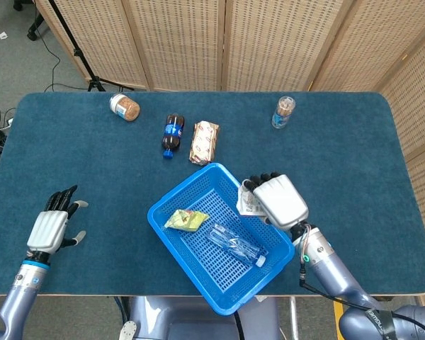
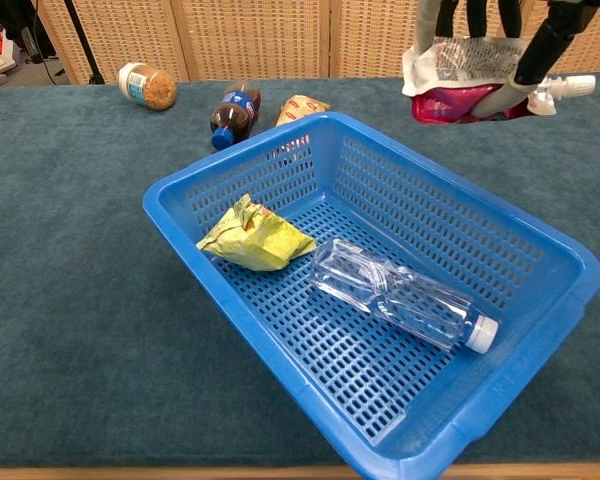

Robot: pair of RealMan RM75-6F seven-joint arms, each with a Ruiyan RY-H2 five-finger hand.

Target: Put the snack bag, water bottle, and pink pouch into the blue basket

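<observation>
The blue basket (image 1: 171,203) (image 2: 180,195) sits at the table's near middle. Inside lie a yellow-green snack bag (image 1: 185,219) (image 2: 255,240) and a clear water bottle (image 1: 235,246) (image 2: 400,295). My right hand (image 1: 278,200) (image 2: 500,30) holds the pink pouch (image 1: 248,201) (image 2: 460,80) in the air above the basket's right rim. The pouch has a white top, a pink lower part and a white spout. My left hand (image 1: 51,227) rests low at the table's front left, fingers spread and holding nothing.
At the back of the blue table stand a cola bottle (image 1: 172,134) (image 2: 233,116), a wrapped snack pack (image 1: 204,142) (image 2: 300,108), a jar lying on its side (image 1: 125,107) (image 2: 147,85) and a small upright jar (image 1: 284,112). Wicker screens close off the back.
</observation>
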